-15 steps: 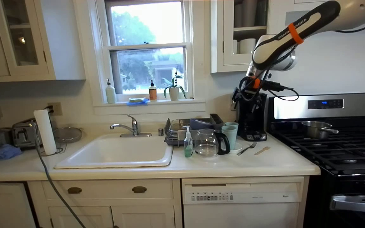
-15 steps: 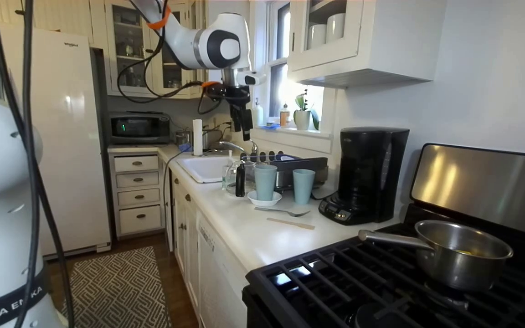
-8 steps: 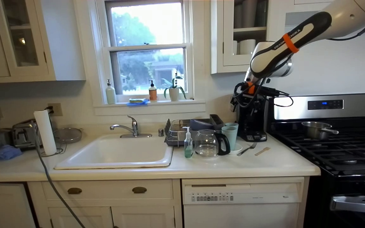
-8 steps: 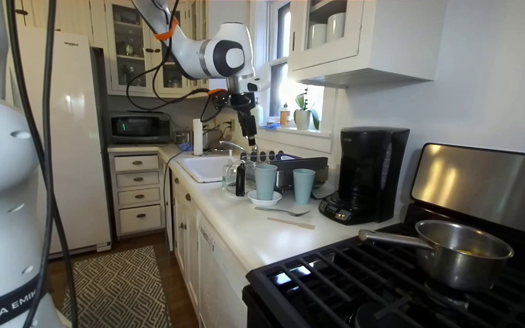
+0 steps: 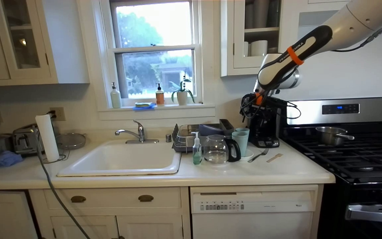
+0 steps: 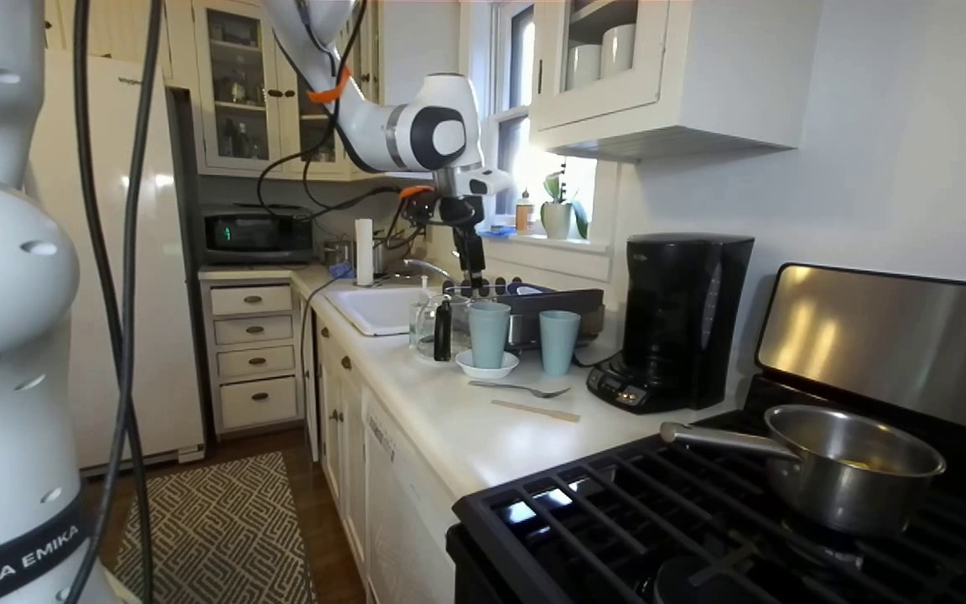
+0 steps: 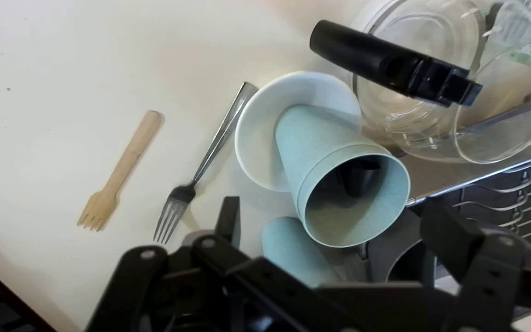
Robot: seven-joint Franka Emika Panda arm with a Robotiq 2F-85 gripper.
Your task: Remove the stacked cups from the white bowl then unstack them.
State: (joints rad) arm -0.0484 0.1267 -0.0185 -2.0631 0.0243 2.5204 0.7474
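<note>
The stacked cups, pale blue-green tumblers nested together, stand in the white bowl (image 6: 510, 370) on the counter. The stack (image 6: 489, 335) also shows in an exterior view (image 5: 240, 144) and, from above, in the wrist view (image 7: 316, 133), where a double rim is visible. The bowl also shows in the wrist view (image 7: 258, 138). A separate blue-green cup (image 6: 559, 344) stands beside the bowl; it is partly covered by my gripper in the wrist view (image 7: 293, 249). My gripper (image 7: 337, 223) is open and empty, fingers wide apart. It hangs above the cups, pointing down, in an exterior view (image 6: 475, 281).
A glass jug with a black handle (image 7: 385, 60) stands close to the bowl. A dish rack (image 6: 567, 306) is behind the cups, and a black coffee maker (image 6: 680, 327) stands to one side. A metal fork (image 7: 215, 143) and a wooden fork (image 7: 125, 166) lie nearby.
My arm and gripper have moved down, closer to the cups; the gripper shifts right in an exterior view. The cups, bowl and other items have not moved.
</note>
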